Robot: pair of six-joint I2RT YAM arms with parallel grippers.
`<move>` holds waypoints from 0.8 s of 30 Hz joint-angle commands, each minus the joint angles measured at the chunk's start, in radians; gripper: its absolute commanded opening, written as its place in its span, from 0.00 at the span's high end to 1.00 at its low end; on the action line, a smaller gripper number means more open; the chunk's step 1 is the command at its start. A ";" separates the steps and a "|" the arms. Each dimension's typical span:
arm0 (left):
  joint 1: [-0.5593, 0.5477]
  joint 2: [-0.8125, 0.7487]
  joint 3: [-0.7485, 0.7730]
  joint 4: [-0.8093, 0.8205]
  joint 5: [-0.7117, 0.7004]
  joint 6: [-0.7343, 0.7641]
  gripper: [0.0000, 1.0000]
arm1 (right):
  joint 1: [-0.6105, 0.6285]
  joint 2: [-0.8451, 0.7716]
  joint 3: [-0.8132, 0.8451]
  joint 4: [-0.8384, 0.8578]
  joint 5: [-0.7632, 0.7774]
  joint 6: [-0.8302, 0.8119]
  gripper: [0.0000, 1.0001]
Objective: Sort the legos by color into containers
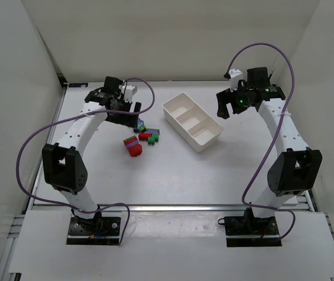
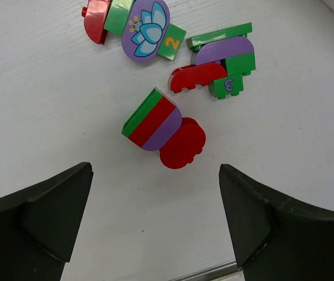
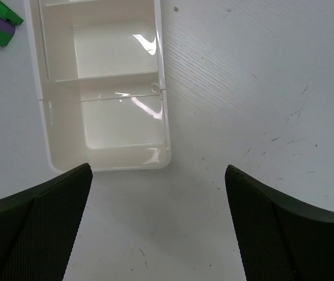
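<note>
Currently clustered on the white worktop (image 1: 173, 175): red, green and purple legos (image 1: 140, 139), among them a striped green-red-purple stack (image 2: 153, 120) touching a round red piece (image 2: 183, 143). To their right and apart from them, angled across the worktop, a white three-compartment tray (image 1: 211, 140). Above the legos, the left claw (image 2: 155, 216), fingers spread wide, gripping nothing. Near one end of the tray, the right claw (image 3: 158, 216), likewise spread, holding nothing.

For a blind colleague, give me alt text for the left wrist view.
Red, green and purple legos lie in three loose clusters on a white table, seen from above between the fingers of the open left claw. None is gripped.
</note>
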 commanded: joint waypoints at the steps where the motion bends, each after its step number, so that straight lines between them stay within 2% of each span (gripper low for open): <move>1: 0.005 -0.026 0.026 -0.002 0.022 0.017 0.00 | -0.005 -0.039 0.000 0.005 0.013 -0.024 0.04; 7: 0.010 -0.074 -0.032 -0.050 0.234 0.195 0.03 | -0.005 -0.042 0.005 -0.009 -0.042 -0.064 0.08; 10: 0.010 -0.097 -0.080 -0.050 0.271 0.247 0.05 | -0.005 -0.053 -0.009 -0.015 -0.076 -0.065 0.08; 14: 0.021 -0.140 -0.179 -0.015 0.252 0.324 0.08 | -0.005 -0.052 -0.011 -0.030 -0.084 -0.078 0.08; 18: 0.045 -0.175 -0.269 -0.012 0.278 0.507 0.11 | -0.005 -0.044 -0.004 -0.039 -0.091 -0.087 0.08; 22: 0.054 -0.181 -0.306 -0.035 0.292 0.649 0.11 | -0.005 -0.033 0.002 -0.041 -0.105 -0.087 0.08; 24: 0.054 -0.169 -0.290 -0.035 0.266 0.649 0.11 | -0.005 -0.026 0.008 -0.046 -0.110 -0.085 0.08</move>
